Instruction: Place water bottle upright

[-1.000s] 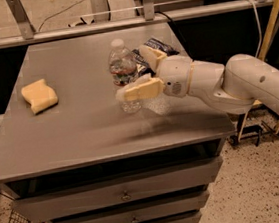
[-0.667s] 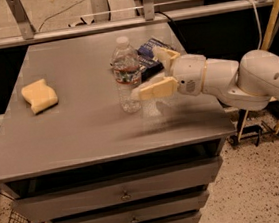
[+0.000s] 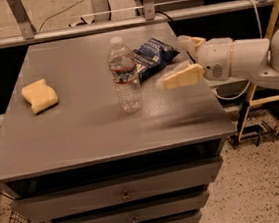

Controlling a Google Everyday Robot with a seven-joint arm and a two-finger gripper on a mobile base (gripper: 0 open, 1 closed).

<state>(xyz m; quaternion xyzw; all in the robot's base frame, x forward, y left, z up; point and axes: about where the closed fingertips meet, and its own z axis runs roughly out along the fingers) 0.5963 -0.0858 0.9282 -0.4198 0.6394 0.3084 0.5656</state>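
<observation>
Sponge [image 3: 39,95]: yellow, soft-looking block with a pinched waist; it lay flat well to the left of the water bottle [image 3: 124,75], close to the table's left edge.
Water bottle: clear ribbed plastic with a white cap and a red, blue and white label band on its upper part; it stood upright on its base about mid-table, with nothing touching it.
Table [image 3: 82,135]: flat grey matte top, faintly speckled, with straight edges; bare top ran from the bottle forward to the front edge and left toward the sponge.
Drawers [image 3: 123,191]: grey metal fronts with small pulls, stacked below the bottle's table.
Snack bag [image 3: 153,56]: dark blue crinkled foil, just behind and right of the bottle; contact could not be told.
Gripper [image 3: 171,62]: right of the bottle and apart from it, its two tan wedge-shaped fingers [image 3: 178,77] spread wide around nothing.
Arm [image 3: 239,59]: smooth white rounded casing, reaching in across the right edge, farther right of the bottle.
</observation>
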